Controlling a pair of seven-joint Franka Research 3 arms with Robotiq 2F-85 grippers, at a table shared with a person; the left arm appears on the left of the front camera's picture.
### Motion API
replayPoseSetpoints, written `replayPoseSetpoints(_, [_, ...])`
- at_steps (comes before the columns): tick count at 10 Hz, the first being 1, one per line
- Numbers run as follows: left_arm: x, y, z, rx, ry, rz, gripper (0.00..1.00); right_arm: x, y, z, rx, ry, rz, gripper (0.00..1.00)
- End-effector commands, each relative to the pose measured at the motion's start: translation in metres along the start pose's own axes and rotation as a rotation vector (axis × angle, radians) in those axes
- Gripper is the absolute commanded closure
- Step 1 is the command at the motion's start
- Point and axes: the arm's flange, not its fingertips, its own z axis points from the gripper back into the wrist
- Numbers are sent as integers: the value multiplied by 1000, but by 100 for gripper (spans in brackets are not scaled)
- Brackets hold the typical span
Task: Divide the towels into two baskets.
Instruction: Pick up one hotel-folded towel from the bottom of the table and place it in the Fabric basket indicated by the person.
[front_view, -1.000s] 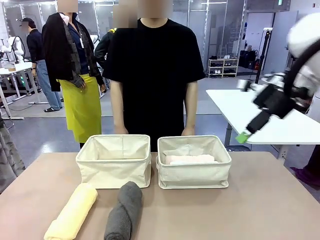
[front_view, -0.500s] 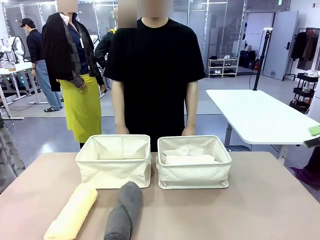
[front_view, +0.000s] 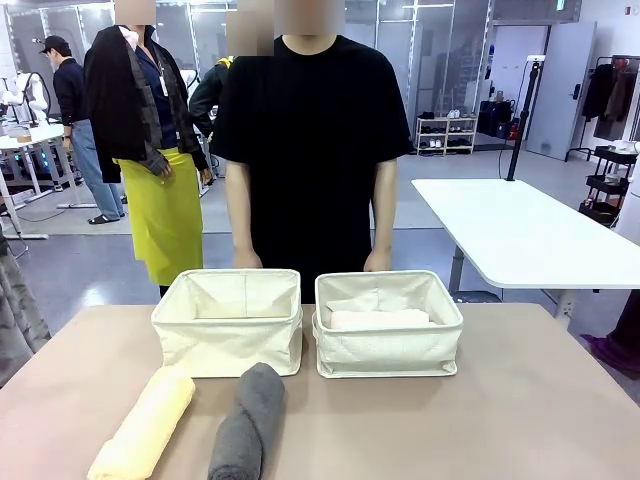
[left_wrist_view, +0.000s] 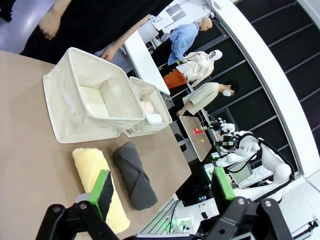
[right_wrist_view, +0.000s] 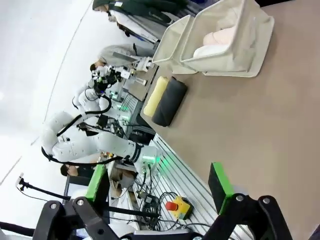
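Towels first: the pale yellow towel (left_wrist_view: 87, 167) lies right ahead of the left gripper (left_wrist_view: 163, 189), one end tucked behind a green pad (left_wrist_view: 103, 187). The dark grey towel (left_wrist_view: 132, 175) lies just beside it, ahead of the gap between the jaws. Those jaws stand wide apart, holding nothing. Beyond both rolls, farther out along the fingers, sits the empty basket (left_wrist_view: 90, 107). Past that is the second basket (left_wrist_view: 150, 107), already carrying the white towel (left_wrist_view: 154, 118) and the pale pink towel (left_wrist_view: 145, 106).

Over on the other side, the right gripper (right_wrist_view: 158, 185) hangs with its jaws spread too, nothing between them, and rolls and baskets all lie well ahead of its fingertips.

Half the job looks done, so yellow and grey probably belong in the empty basket. The left gripper is the nearer one. It would do best to come down across a roll's middle, fingers straddling it crosswise. It should squeeze enough that the soft terry neither sags nor unrolls, lift clear of the folded rim, and lay the roll lengthwise.

Both rolls on the table (front_view: 520, 400) look plump and tightly wound, the grey one showing a twisted fold along its top. The canvas walls look floppy, so a careless descent could push a rim inward.
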Motion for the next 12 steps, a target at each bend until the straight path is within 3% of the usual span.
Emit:
replayPoseSetpoints(1, [-1, -2, 3, -14, -6, -10, 0, 10, 12, -6, -4, 26, 24, 0])
replayPoseSetpoints(12, [-1, -2, 3, -14, -6, -10, 0, 10, 12, -6, -4, 26, 24, 0])
